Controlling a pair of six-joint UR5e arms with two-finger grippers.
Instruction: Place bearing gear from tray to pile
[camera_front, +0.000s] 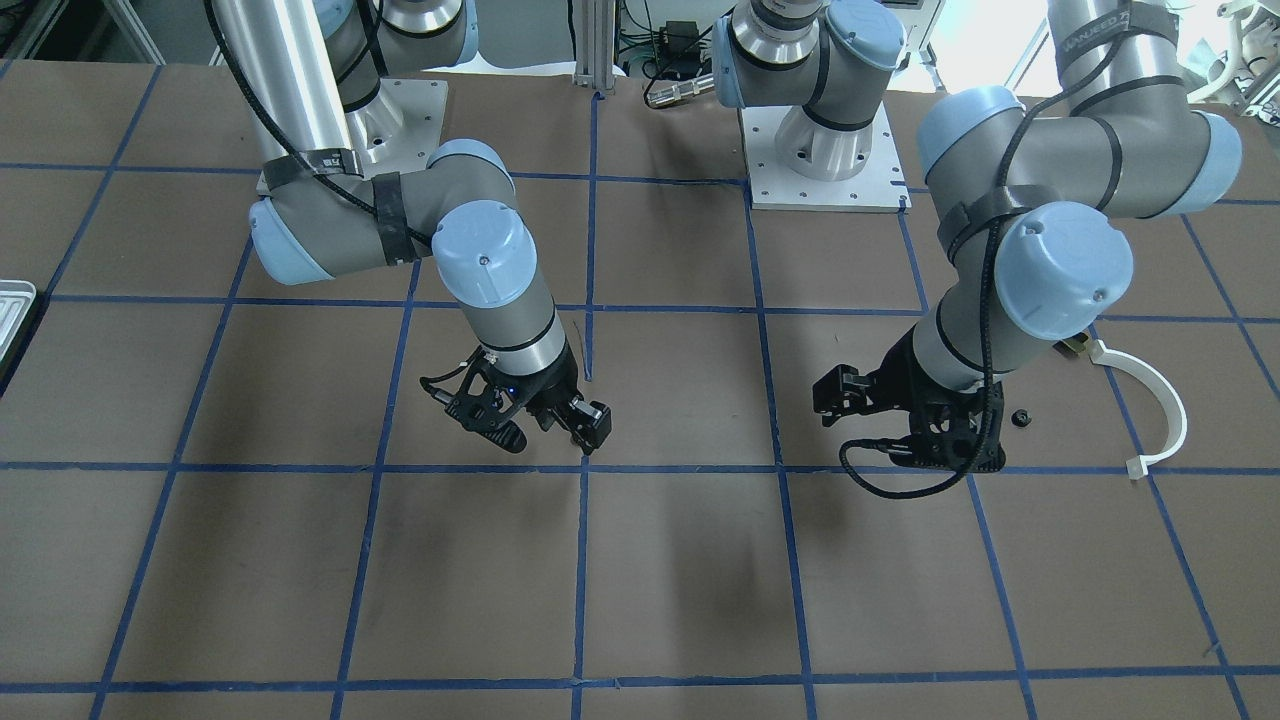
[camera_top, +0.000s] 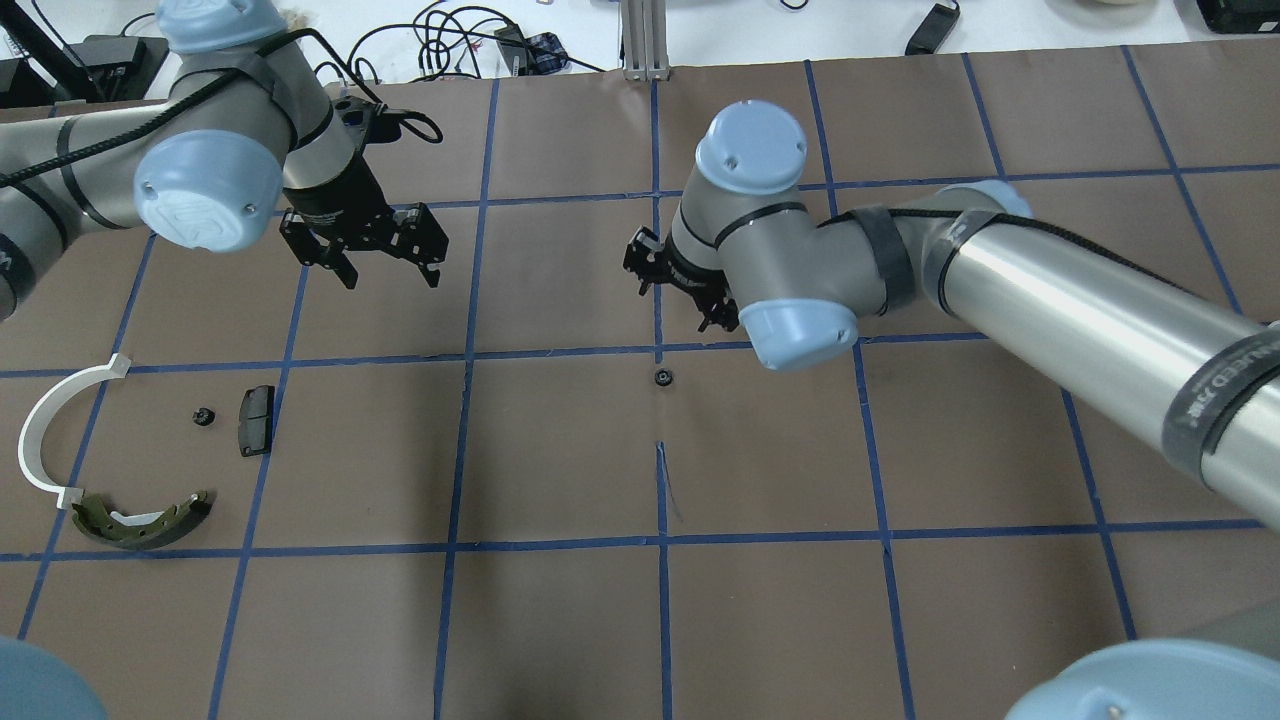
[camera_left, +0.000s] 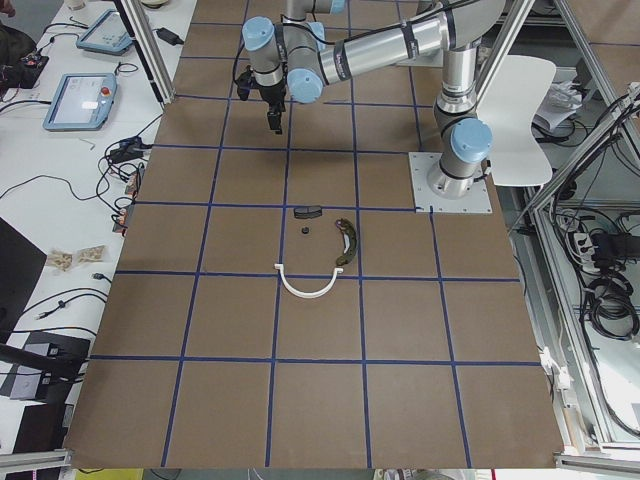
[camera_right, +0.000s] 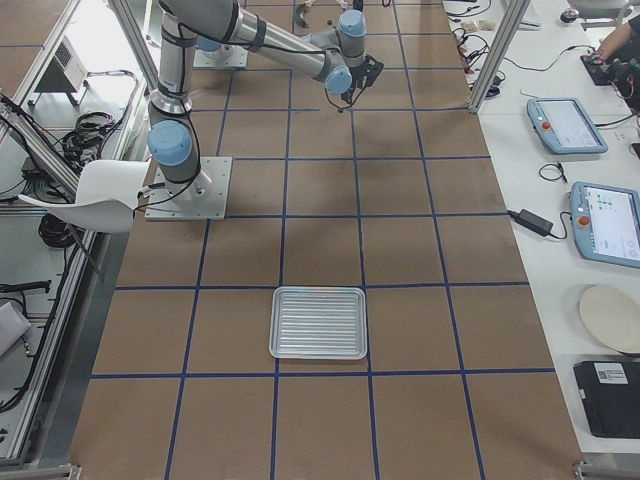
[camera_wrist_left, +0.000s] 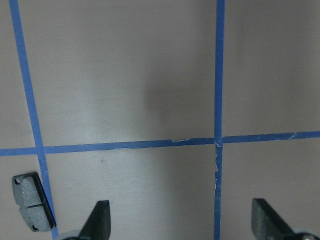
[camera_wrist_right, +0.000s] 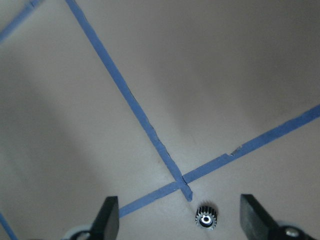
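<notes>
A small black bearing gear (camera_top: 661, 377) lies on the brown table just on the robot's side of a blue tape crossing. It also shows in the right wrist view (camera_wrist_right: 206, 218), between and below the fingers. My right gripper (camera_top: 680, 290) is open and empty, hovering just beyond it. The pile is at the left: white arc (camera_top: 45, 430), olive brake shoe (camera_top: 140, 520), black pad (camera_top: 256, 420) and a second small gear (camera_top: 204, 416). My left gripper (camera_top: 388, 272) is open and empty, beyond the pile. The silvery tray (camera_right: 320, 322) looks empty.
The table is brown paper with a blue tape grid. The black pad (camera_wrist_left: 31, 209) sits at the lower left of the left wrist view. The tray's edge (camera_front: 15, 305) shows at the far end on my right. Both arm bases (camera_front: 825, 165) stand at the robot's edge.
</notes>
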